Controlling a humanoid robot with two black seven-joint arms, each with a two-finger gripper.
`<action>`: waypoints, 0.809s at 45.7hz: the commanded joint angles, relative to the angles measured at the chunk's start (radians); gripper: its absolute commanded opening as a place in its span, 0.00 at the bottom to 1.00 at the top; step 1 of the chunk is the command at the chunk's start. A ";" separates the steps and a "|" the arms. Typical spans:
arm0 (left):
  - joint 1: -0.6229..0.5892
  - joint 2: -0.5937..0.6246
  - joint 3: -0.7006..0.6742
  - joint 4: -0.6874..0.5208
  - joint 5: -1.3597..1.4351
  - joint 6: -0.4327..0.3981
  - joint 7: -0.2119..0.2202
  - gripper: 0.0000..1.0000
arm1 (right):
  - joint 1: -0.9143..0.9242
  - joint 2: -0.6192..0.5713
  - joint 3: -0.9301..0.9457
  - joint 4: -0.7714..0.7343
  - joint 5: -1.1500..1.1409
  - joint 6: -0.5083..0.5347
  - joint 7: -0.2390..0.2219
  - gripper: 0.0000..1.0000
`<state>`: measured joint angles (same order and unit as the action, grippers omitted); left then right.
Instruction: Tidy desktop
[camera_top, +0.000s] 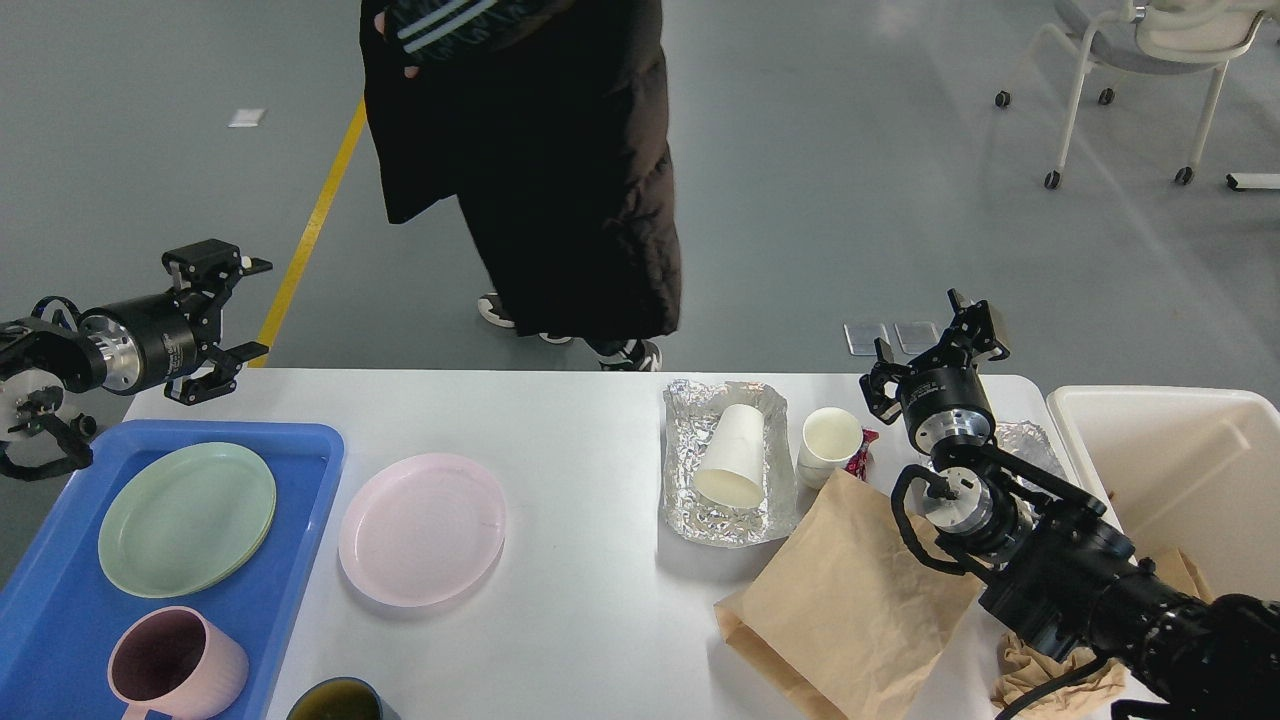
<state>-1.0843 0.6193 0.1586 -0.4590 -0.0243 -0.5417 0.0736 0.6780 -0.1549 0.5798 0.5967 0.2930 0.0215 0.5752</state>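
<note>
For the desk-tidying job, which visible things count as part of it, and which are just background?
Job: desktop, pink plate, foil tray with a tipped paper cup, upright paper cup, brown paper bag, blue tray, cream bin.

Background: standing person, wheeled chair, yellow floor line.

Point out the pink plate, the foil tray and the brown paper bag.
pink plate (421, 528), head view, centre of its dish.
foil tray (680, 440), head view, bare left wall.
brown paper bag (850, 590), head view, middle of its flat face.
</note>
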 joint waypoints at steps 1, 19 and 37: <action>-0.146 -0.007 0.272 -0.001 0.003 -0.099 0.227 0.97 | 0.000 0.000 0.000 0.000 0.000 0.000 0.000 1.00; -0.350 -0.093 0.657 -0.009 0.007 -0.418 0.331 0.97 | 0.000 0.000 0.000 0.000 0.000 0.000 0.000 1.00; -0.494 -0.231 0.987 -0.032 0.007 -0.418 0.334 0.97 | 0.000 0.000 0.000 0.000 0.000 0.000 0.000 1.00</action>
<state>-1.5384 0.4111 1.0628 -0.4817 -0.0172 -0.9603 0.4082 0.6780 -0.1549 0.5798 0.5967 0.2930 0.0215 0.5752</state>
